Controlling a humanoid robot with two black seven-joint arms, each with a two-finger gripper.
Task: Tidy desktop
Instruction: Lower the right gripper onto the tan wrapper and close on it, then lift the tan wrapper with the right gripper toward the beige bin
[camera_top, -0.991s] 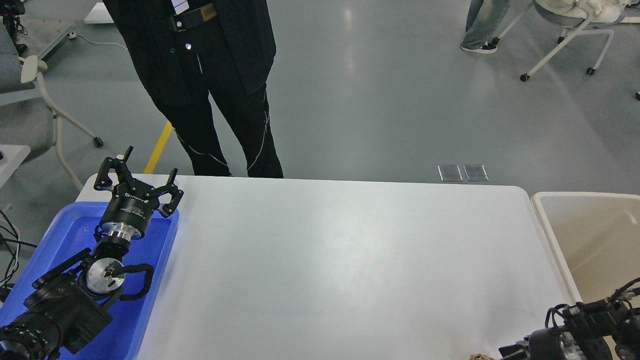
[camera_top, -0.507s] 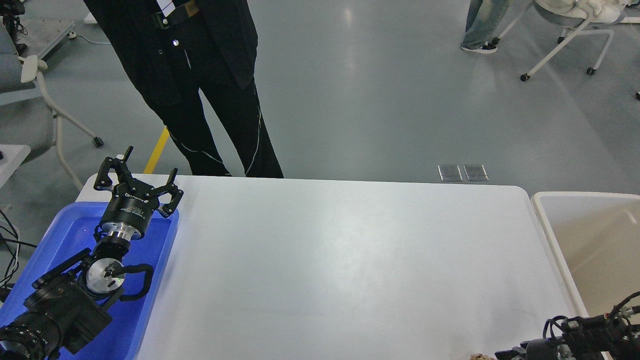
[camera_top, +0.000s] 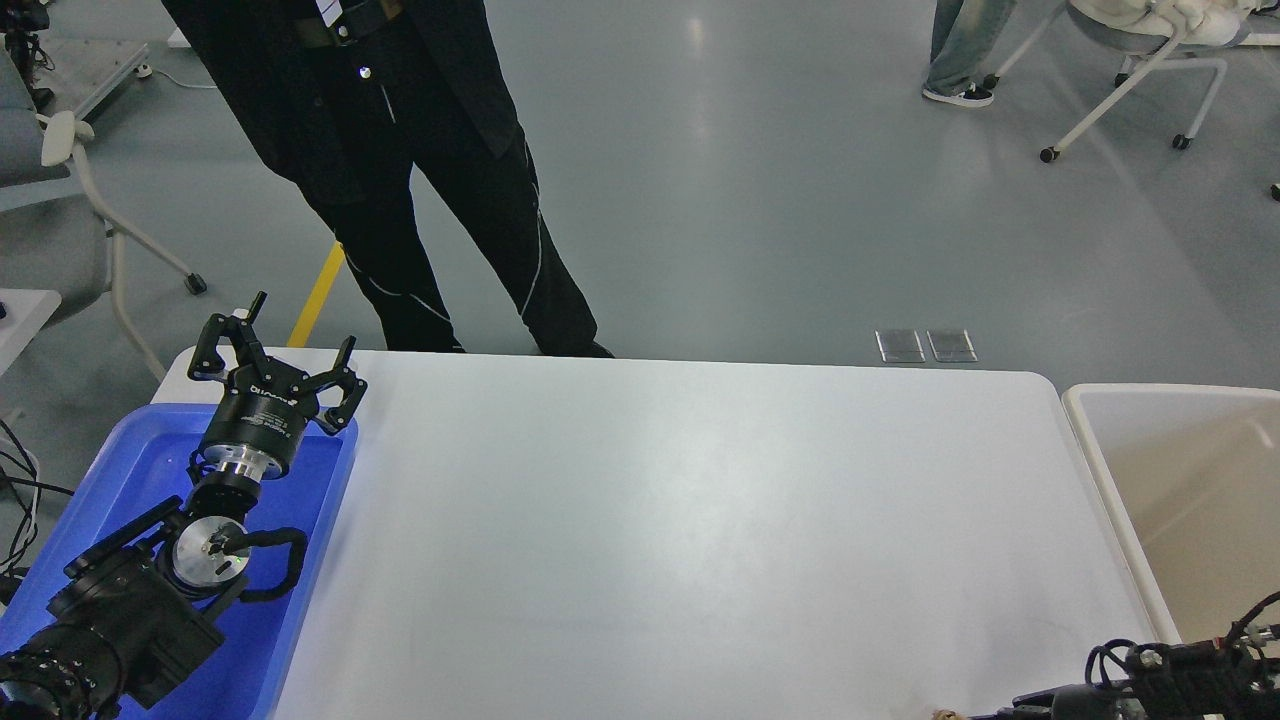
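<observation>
The desktop (camera_top: 680, 520) is a large white tabletop with rounded corners, and nearly all of its surface shows bare. My left gripper (camera_top: 283, 342) is open and empty, held above the far edge of the blue tray (camera_top: 120, 470) at the table's left end. My right arm (camera_top: 1160, 680) only shows at the bottom right corner. Its gripper end (camera_top: 1010, 713) is cut off by the frame edge, so its fingers cannot be told apart. A small brownish scrap (camera_top: 945, 714) peeks in at the bottom edge just left of it.
A beige-white bin (camera_top: 1085, 440) stands off the table's right end. A person in black (camera_top: 430, 180) stands close behind the far edge, left of centre. Chairs (camera_top: 1130, 90) and another person's legs (camera_top: 960, 50) are on the floor beyond.
My right arm has sunk toward the bottom edge and shows less. The person in black has shifted their legs behind the table. My left arm has not moved.
</observation>
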